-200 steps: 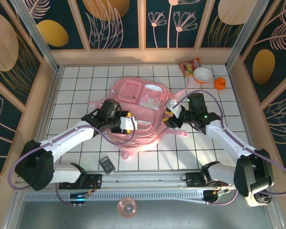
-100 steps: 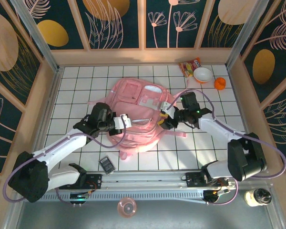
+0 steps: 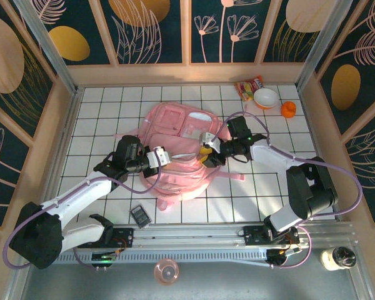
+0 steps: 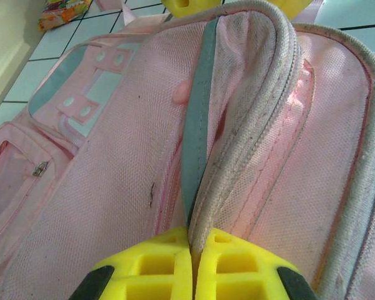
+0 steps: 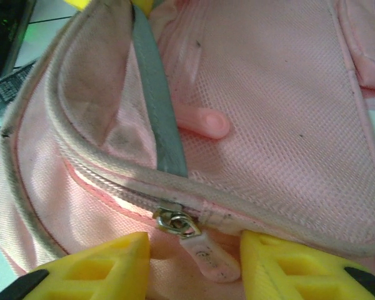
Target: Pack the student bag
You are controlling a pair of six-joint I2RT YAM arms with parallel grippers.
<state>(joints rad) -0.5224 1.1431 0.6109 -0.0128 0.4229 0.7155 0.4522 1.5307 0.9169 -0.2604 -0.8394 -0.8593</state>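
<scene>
The student bag (image 3: 175, 119) is a large pink backpack lying flat mid-table. My left gripper (image 3: 157, 156) is at its left side, shut on the bag's grey-white piped zip edge (image 4: 237, 125), which runs up from between the yellow fingers (image 4: 137, 275). The left gripper (image 4: 192, 256) holds that fold pinched tight. My right gripper (image 3: 205, 153) is at the bag's right side and stands open. In the right wrist view the metal slider and pink zip pull (image 5: 209, 256) lie between the right gripper's (image 5: 194, 265) yellow fingers (image 5: 106, 265), with a gap on each side.
A snack packet (image 3: 249, 87), a white bowl (image 3: 266, 97) and a small orange item (image 3: 289, 110) sit at the back right. A dark calculator-like object (image 3: 139, 216) lies near the front, left of centre. Wooden walls fence the tiled table.
The left gripper has shut on the bag's zip edge. The right arm has swung left across the bag to the zip pull, and its jaws have narrowed.
</scene>
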